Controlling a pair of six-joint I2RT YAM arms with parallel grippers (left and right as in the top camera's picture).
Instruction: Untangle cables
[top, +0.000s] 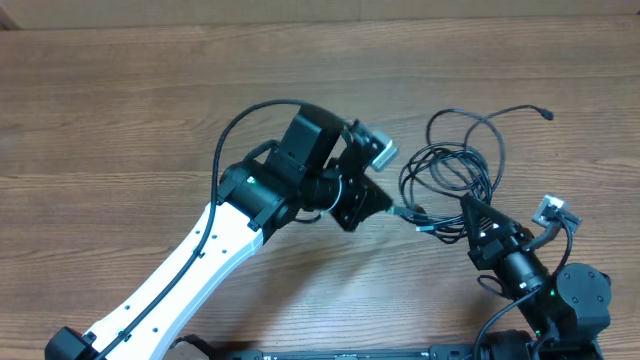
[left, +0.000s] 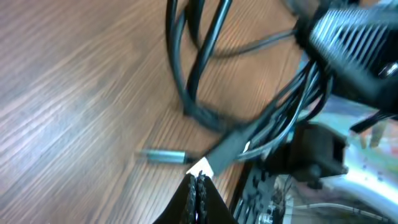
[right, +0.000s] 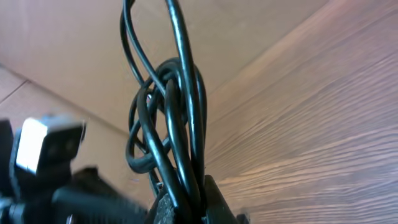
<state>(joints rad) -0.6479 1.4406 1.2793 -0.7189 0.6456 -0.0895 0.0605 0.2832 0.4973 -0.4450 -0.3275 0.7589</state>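
1. The cables (top: 447, 158) hang in one messy bunch above the table (top: 120, 100). The bunch is right of the middle, just past the tips of both arms.
2. The right gripper (top: 468, 208) is squeezed tight on the thick part of the bunch. Many strands run between its fingers.
3. The left gripper (top: 392, 208) is pressed together just short of a plug at the left edge of the bunch.
4. A hard pull apart could make the knot tighter, because the right gripper holds many strands at once.
5. The thin strand could also slip out of the left gripper, or a plug could catch in a loop.
6. I count two grippers and one bunch. The cords overlap too much to count.
7. One loose plug (top: 547, 114) sticks out at the far right. One small plug (left: 161, 155) hangs in the air near the left gripper.
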